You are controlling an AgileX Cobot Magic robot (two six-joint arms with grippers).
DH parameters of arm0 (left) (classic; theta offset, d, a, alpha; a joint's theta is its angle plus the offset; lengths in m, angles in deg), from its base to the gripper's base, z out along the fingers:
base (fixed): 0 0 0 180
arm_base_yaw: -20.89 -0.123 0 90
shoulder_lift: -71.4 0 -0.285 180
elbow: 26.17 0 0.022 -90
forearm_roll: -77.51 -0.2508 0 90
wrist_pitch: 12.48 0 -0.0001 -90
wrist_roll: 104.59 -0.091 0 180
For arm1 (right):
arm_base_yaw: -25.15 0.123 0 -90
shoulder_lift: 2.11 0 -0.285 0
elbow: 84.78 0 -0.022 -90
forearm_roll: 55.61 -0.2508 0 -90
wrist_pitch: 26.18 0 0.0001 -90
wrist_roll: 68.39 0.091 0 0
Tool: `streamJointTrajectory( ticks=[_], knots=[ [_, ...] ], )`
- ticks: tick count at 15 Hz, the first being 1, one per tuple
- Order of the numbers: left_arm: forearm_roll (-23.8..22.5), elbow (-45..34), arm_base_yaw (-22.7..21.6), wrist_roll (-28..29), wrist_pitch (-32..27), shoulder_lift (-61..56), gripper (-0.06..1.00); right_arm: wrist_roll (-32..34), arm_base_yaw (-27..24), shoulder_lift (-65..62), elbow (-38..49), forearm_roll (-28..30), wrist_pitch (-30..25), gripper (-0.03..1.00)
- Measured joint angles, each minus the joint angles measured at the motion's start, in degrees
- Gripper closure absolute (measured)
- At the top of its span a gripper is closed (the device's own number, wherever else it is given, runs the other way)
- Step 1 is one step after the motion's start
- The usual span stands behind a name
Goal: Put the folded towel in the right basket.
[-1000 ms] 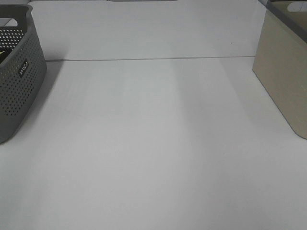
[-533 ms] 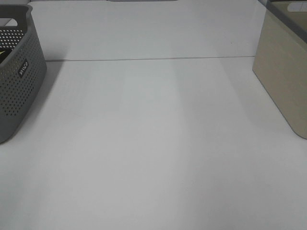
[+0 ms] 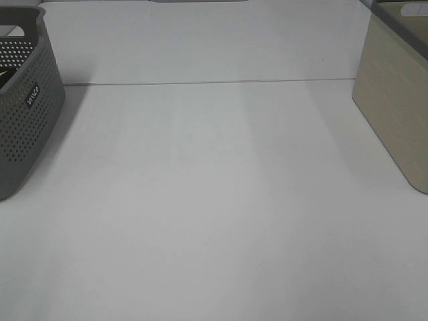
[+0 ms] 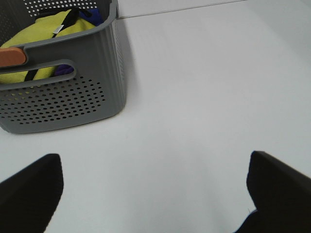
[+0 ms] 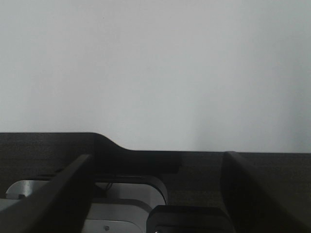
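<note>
The right basket (image 3: 394, 114) is beige with a grey rim and stands at the table's right edge; its inside is hidden. The left basket (image 3: 27, 114) is grey and perforated. In the left wrist view this basket (image 4: 73, 97) holds a yellow cloth (image 4: 43, 34) with dark and blue fabric beside it; I cannot tell which one is the folded towel. My left gripper (image 4: 155, 194) is open and empty, well above the table beside the grey basket. My right gripper (image 5: 158, 156) is open and empty, over the table's near edge. Neither gripper shows in the exterior view.
An orange pad (image 4: 12, 56) sits on the grey basket's handle rim. A thin seam (image 3: 200, 83) runs across the white table between the two baskets. A dark base with grey hardware (image 5: 121, 204) lies under my right gripper.
</note>
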Motion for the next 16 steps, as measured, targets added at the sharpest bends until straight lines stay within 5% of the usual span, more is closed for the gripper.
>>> streamJointTrajectory(
  ticks=[6, 11, 16],
  knots=[
    [0.0, 0.0, 0.0, 0.0, 0.0, 0.0, -0.03, -5.0, 0.0, -21.5, 8.3, 0.1, 7.4, 0.28],
    [0.0, 0.0, 0.0, 0.0, 0.0, 0.0, -0.03, -5.5, 0.0, -36.4, 9.4, 0.1, 8.5, 0.28],
    [0.0, 0.0, 0.0, 0.0, 0.0, 0.0, -0.03, -5.5, 0.0, -36.7, 9.4, 0.2, 8.5, 0.28]
  ],
)
